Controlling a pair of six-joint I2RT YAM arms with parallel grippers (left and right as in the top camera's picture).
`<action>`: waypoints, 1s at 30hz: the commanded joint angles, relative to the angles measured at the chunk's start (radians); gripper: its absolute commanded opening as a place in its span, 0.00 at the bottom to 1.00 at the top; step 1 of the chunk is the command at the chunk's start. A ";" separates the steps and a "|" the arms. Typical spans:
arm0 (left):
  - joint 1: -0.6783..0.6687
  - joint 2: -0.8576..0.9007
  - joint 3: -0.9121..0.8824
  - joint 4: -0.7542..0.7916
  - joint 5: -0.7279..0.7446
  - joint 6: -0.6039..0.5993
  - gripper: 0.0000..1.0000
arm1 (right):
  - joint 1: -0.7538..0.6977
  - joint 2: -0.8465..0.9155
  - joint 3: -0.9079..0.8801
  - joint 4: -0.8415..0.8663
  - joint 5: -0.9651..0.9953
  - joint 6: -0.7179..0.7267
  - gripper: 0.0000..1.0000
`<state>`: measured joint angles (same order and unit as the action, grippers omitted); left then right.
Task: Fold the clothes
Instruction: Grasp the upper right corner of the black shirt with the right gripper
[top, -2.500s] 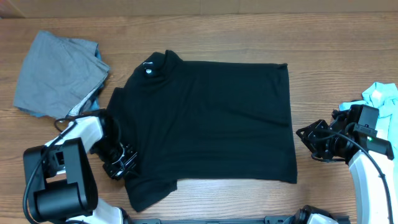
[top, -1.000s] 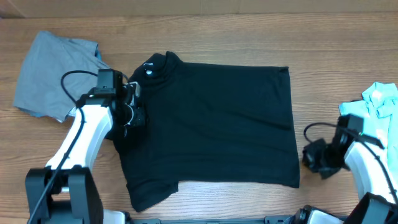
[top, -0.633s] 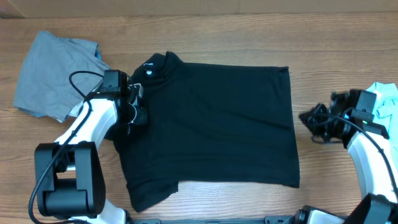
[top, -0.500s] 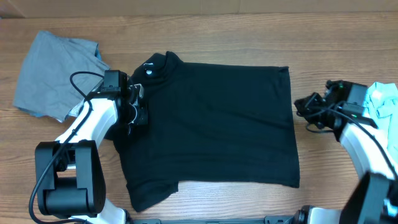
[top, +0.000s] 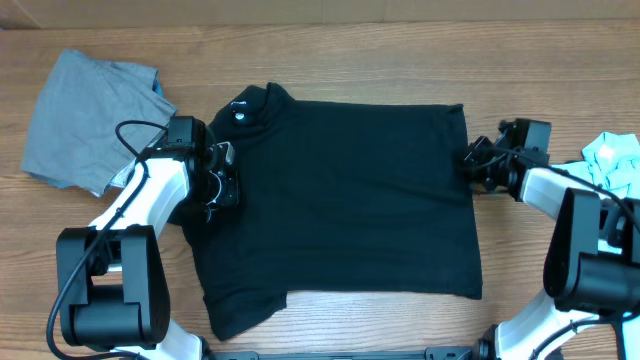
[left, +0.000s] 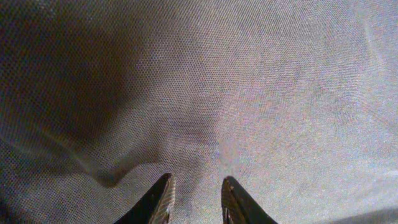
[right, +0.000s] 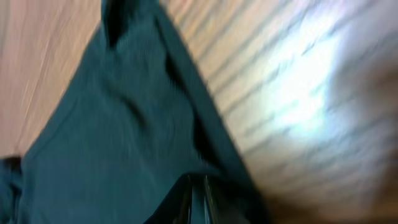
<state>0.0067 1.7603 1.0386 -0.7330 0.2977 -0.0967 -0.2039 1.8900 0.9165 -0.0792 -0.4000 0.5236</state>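
Black shirt (top: 340, 190) spread flat on table (top: 400, 60), collar left | right gripper (top: 470, 160) clenched at hem edge, catch on cloth unclear | left gripper (top: 222, 188) on shoulder area, grip cannot tell | risk: a thin or one-sided pinch slips, so the fold drags crooked.

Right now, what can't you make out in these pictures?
- What the lettering on the shirt says: too small in the overhead view.
- The full light-blue cloth: cut off by the right edge of the overhead view.
- Whether the right gripper grips the shirt: the right wrist view is blurred.
- Whether the left gripper pinches cloth: the left wrist view's bottom edge cuts off all but its fingertips.
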 joint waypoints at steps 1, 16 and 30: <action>-0.002 0.005 0.012 -0.001 0.018 0.015 0.30 | -0.034 0.037 0.037 0.019 0.116 0.055 0.15; -0.002 0.005 0.012 -0.005 0.017 0.016 0.33 | -0.019 -0.042 0.261 -0.141 -0.009 -0.113 0.42; -0.002 0.005 0.012 -0.006 0.017 0.031 0.35 | 0.027 0.118 0.261 0.097 0.042 -0.241 0.52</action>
<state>0.0067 1.7603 1.0386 -0.7372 0.3008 -0.0933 -0.1761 1.9671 1.1595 -0.0120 -0.3264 0.3088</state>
